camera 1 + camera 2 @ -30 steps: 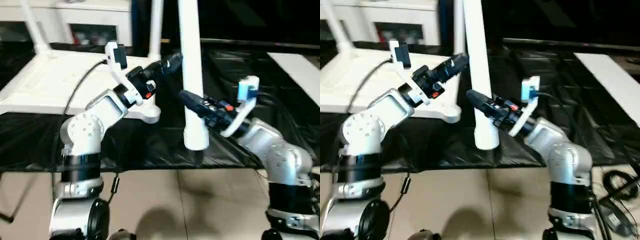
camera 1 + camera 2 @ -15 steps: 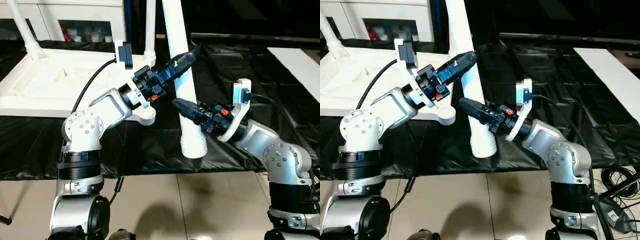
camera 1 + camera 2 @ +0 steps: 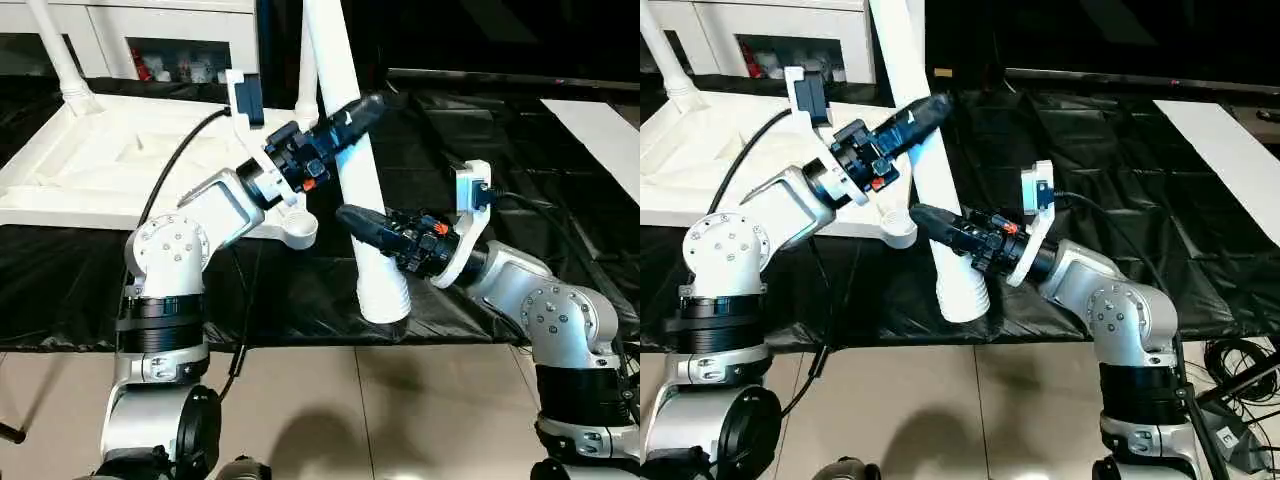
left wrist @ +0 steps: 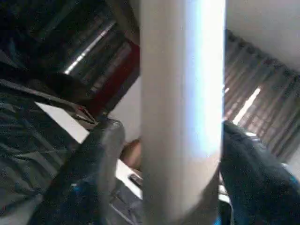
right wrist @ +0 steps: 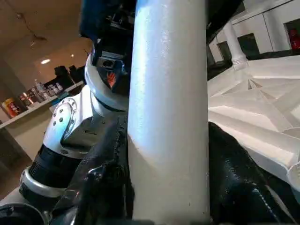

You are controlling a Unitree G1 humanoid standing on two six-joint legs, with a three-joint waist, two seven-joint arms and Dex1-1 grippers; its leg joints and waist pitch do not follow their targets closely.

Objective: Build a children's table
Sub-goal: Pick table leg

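Black sheeting (image 3: pixel 520 170) underfoot, upturned tabletop (image 3: pixel 110 165) at far left, empty corner socket (image 3: pixel 298 229) near its edge. Head views: loose leg (image 3: pixel 345 150) upright, threaded end down, right gripper (image 3: pixel 372 232) clamped low on it, left gripper (image 3: pixel 908 122) higher. Left wrist view: fingers (image 4: pixel 93 173) flanking leg; contact cannot be told. Right wrist view: pads (image 5: pixel 110 178) hugging both sides.
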